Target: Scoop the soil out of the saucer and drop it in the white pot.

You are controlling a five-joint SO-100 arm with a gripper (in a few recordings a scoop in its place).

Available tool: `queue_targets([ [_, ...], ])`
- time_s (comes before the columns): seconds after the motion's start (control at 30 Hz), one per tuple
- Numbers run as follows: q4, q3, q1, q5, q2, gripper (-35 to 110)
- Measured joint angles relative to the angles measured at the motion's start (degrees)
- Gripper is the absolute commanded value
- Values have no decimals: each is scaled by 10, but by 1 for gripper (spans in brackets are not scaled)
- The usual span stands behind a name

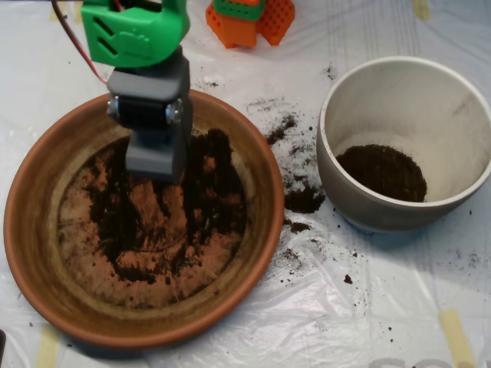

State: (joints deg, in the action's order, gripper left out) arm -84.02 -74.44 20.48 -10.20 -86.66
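Note:
The terracotta saucer point(46, 253) fills the left half of the overhead view. Dark soil point(211, 195) lies thinly across its floor, with bare orange patches between the clumps. The grey scoop point(156, 161) hangs from the green arm over the back part of the saucer, its lower end well above the soil. At the right stands the white pot point(360, 100), with a heap of soil point(382, 172) on its bottom.
Spilled soil point(303, 199) is scattered on the white plastic sheet between saucer and pot. An orange and green block point(249, 19) stands at the back edge. A red cable point(73, 42) runs down beside the arm at the upper left.

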Motion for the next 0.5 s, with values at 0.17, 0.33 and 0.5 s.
queue_targets([
  [0.17, -35, 23, -62, 18, -13, -1],
  [0.33, -62, 31, -127, 24, -66, -1],
  [0.5, -95, 80, -200, 30, -96, -1],
])
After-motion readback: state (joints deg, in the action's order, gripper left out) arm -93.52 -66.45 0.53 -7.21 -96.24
